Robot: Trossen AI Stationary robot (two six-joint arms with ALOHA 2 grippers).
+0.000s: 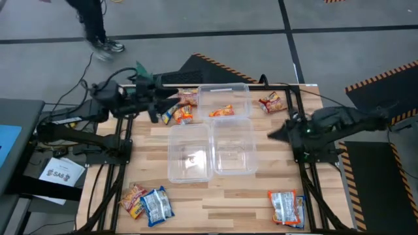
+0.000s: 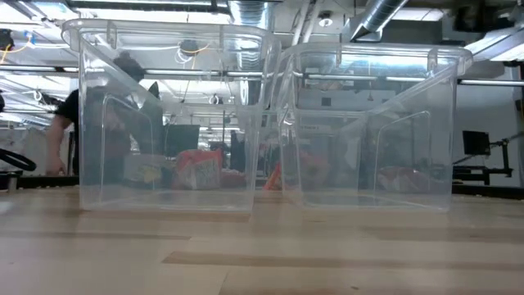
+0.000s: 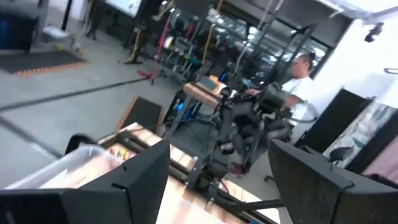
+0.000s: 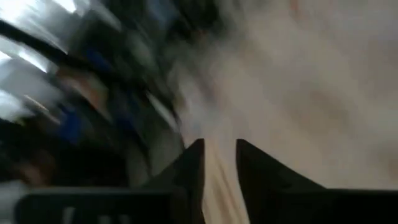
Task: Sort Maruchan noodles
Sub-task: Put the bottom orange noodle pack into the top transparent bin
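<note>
Ramen packets lie flat in groups on the wooden table. Red and orange ones [image 1: 187, 98] and a blue-and-orange pair [image 1: 177, 115] are at the far left. One orange packet [image 1: 222, 111] lies inside the far clear tub [image 1: 243, 91]. Another [image 1: 271, 102] lies far right. An orange [image 1: 134, 198] and a blue packet [image 1: 155, 205] are near left, and a small stack [image 1: 286, 207] near right. My left gripper [image 1: 159, 109] hovers beside the far-left packets, partly open and empty. My right gripper [image 1: 271, 135] is right of the tubs, its fingers [image 4: 219, 152] a narrow gap apart with nothing between them.
Two more clear tubs [image 1: 189, 171] [image 1: 236, 168] stand side by side mid-table and fill the low view [image 2: 164, 123] [image 2: 368, 123]. A person [image 1: 98, 26] walks beyond the far edge. Bare wood lies along the near edge between the packet groups.
</note>
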